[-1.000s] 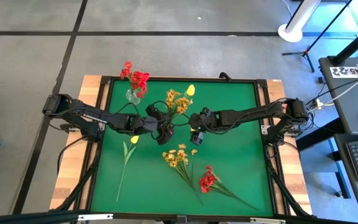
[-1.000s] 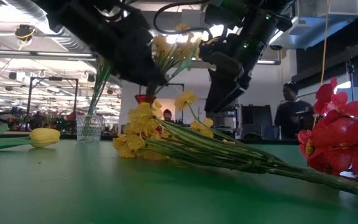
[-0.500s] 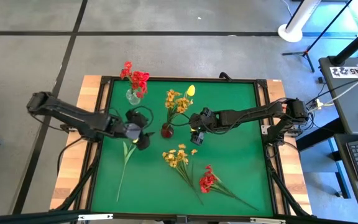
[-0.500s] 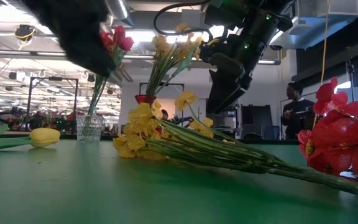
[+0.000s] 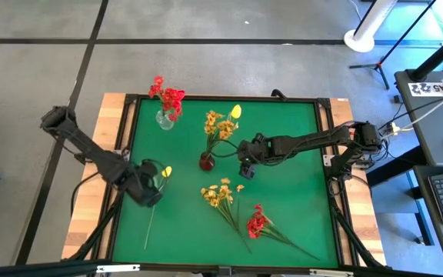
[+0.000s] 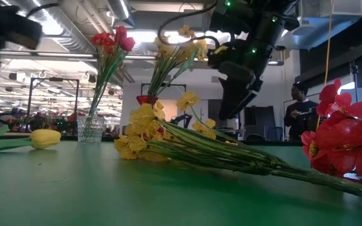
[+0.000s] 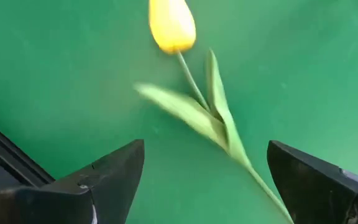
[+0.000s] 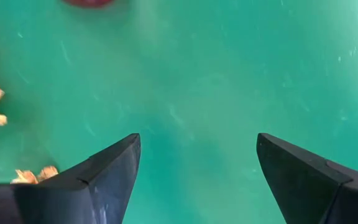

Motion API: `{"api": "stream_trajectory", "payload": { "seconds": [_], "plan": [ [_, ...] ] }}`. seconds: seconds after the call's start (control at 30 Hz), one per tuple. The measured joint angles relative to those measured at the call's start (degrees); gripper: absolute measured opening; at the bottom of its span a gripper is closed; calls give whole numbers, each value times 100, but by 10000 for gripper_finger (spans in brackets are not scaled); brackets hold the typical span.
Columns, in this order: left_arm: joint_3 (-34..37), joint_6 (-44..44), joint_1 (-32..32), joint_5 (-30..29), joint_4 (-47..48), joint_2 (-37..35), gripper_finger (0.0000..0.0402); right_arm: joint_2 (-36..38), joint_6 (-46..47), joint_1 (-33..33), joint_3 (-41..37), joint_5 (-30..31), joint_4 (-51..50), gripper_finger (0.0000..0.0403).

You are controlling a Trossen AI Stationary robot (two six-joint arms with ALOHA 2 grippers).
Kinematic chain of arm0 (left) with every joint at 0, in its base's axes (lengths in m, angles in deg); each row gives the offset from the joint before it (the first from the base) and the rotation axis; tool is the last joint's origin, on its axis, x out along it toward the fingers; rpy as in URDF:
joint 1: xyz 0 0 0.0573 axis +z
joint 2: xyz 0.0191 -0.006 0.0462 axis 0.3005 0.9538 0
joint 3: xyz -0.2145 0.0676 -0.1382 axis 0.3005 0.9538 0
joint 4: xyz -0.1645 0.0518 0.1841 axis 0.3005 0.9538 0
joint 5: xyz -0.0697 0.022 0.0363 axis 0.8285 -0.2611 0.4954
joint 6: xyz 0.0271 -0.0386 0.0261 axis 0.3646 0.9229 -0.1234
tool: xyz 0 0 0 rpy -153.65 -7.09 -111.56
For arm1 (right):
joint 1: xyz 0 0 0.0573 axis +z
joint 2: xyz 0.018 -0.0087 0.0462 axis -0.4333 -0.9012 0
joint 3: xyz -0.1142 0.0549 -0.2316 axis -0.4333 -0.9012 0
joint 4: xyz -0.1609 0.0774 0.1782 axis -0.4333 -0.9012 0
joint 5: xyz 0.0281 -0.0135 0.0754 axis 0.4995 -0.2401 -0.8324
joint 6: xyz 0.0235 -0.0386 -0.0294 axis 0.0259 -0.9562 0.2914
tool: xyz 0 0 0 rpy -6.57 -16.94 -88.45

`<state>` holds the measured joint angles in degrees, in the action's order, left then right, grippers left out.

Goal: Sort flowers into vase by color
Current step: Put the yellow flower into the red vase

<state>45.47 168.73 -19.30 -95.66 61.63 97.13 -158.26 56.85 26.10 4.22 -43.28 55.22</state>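
On the green worktop the left tool hangs wide and empty over the loose yellow tulip, likely lining up a pick. Farther in, the right tool waits wide beside the red vase of yellow flowers.

Red flowers are standing upright in a clear glass vase near the mat's far edge, and a yellow spray with a yellow tulip is standing in a small red vase. A single yellow tulip, a bushy yellow spray and a red spray are lying flat on the green mat.
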Motion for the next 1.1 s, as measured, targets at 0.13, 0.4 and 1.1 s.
{"api": "stream_trajectory", "payload": {
  "seconds": [0.13, 0.4, 1.1],
  "plan": [
    [0, 871, -565, 36, -254, 248, 331, 0, 108, 0, 0, -1, -191, 319],
    [0, 1658, -979, 113, -490, 1203, 331, 6, 150, 0, 0, -1, -201, 319],
    [-33, 1439, -677, 454, -1465, 2455, 262, 1686, 627, 1376, 0, 1731, -675, 319]
  ]
}}
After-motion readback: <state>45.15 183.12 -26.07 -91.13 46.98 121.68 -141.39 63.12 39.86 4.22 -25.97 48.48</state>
